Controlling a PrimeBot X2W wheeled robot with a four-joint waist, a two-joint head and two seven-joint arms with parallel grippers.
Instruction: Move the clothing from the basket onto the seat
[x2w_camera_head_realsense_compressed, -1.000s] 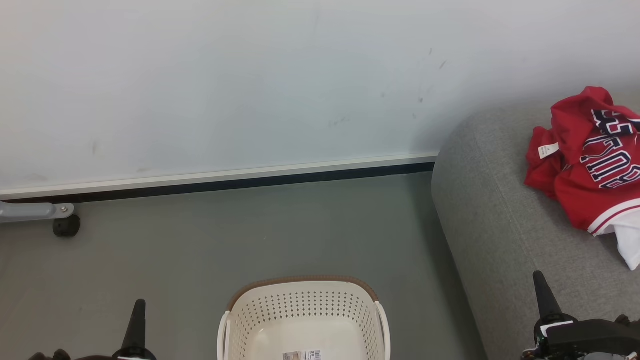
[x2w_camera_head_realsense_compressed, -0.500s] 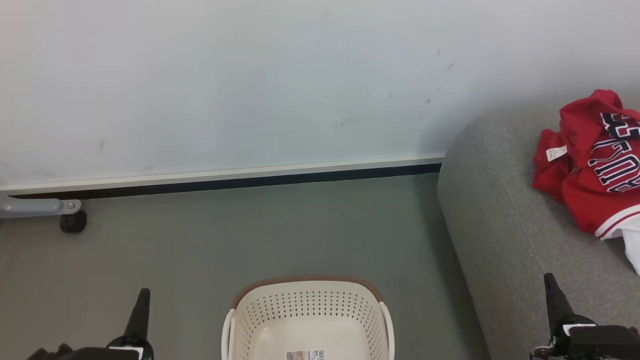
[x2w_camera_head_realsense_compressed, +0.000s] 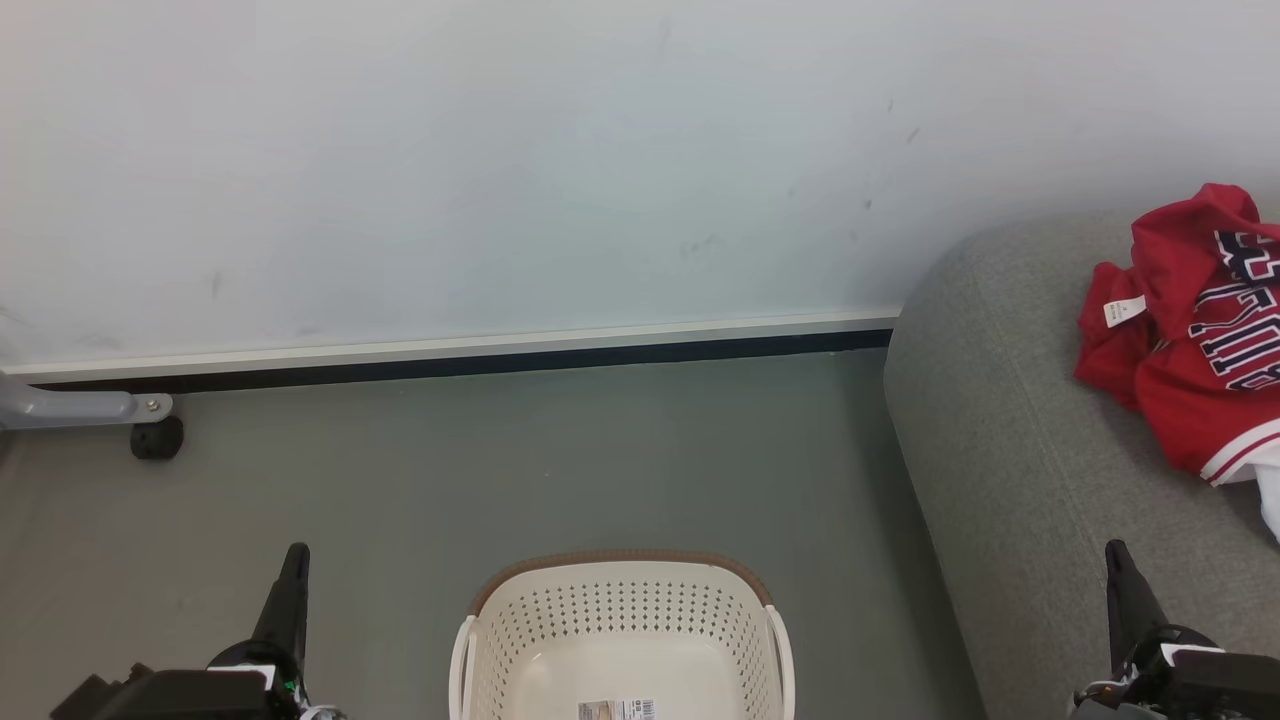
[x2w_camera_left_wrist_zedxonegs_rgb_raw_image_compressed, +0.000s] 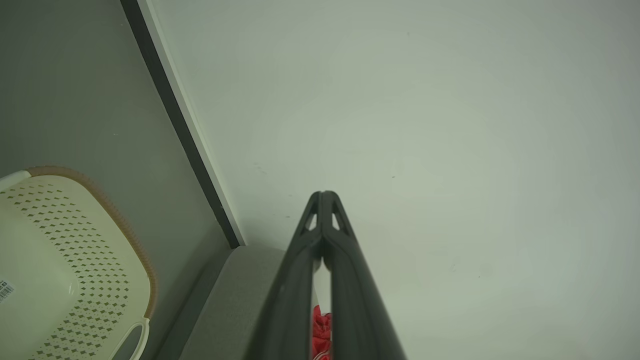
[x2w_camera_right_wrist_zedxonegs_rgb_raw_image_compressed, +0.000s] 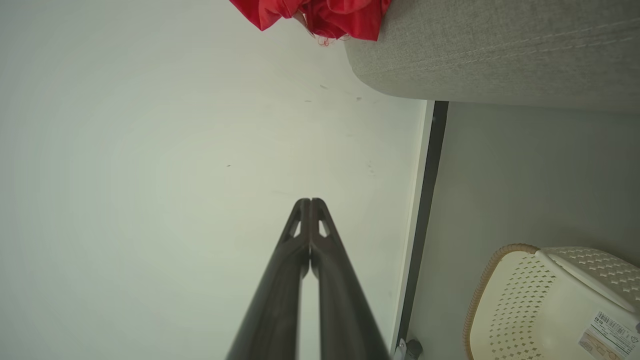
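Left gripper (x2w_camera_head_realsense_compressed: 296, 552) risen, clothing (x2w_camera_head_realsense_compressed: 1180, 410) cut off right

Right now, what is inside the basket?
The visible part of the basket holds a barcode label on its bare bottom; its near end is out of frame. The clothing lies on the seat.

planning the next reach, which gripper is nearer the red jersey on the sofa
Right. The right gripper is over the sofa, short of the red jersey; the left gripper is left of the basket, over the floor.

grey floor (x2w_camera_head_realsense_compressed: 500, 470): basket (x2w_camera_head_realsense_compressed: 620, 610) stands on it | seat (x2w_camera_head_realsense_compressed: 1000, 450): red clothing (x2w_camera_head_realsense_compressed: 1170, 400) lies crumpled
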